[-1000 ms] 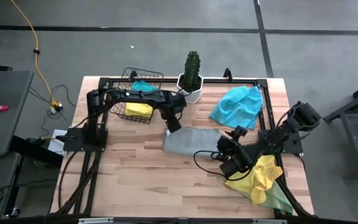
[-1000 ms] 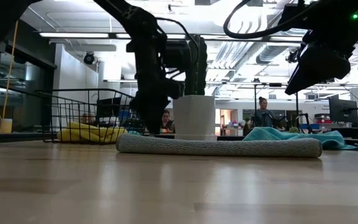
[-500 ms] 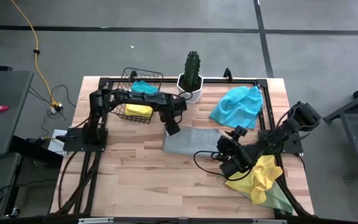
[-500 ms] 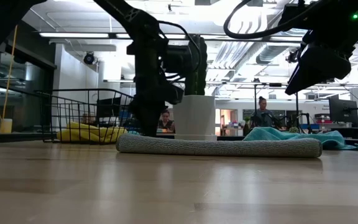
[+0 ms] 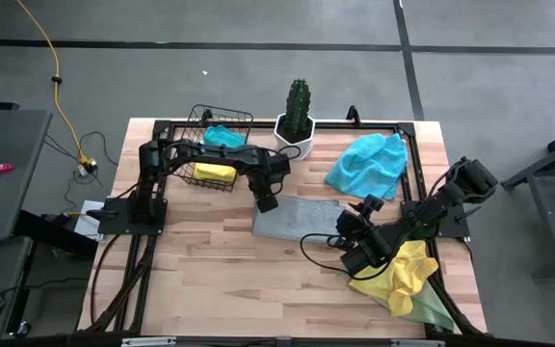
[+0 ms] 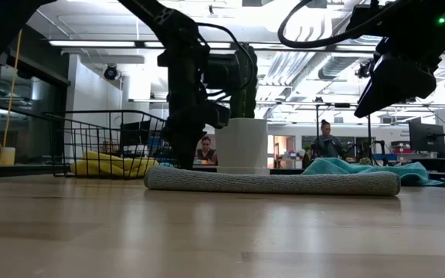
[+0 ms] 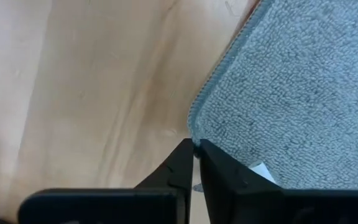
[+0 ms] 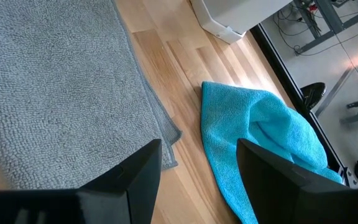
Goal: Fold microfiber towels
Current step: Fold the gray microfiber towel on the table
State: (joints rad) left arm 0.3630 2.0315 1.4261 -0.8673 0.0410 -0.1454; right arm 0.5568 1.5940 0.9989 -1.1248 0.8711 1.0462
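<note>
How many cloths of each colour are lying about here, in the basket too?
Grey cloth: 1
Blue cloths: 2, one loose, one in the wire basket
Yellow cloths: 2, one in the basket, one by the table corner
Pale green cloth: 1, under that yellow one
Total: 6

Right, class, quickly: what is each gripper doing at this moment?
Left gripper: jaws shut on a corner of the grey towel.
Right gripper: jaws open, empty, above the same towel.

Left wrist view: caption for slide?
Left gripper pinched shut on the corner of the grey towel lying on the wooden table.
</note>
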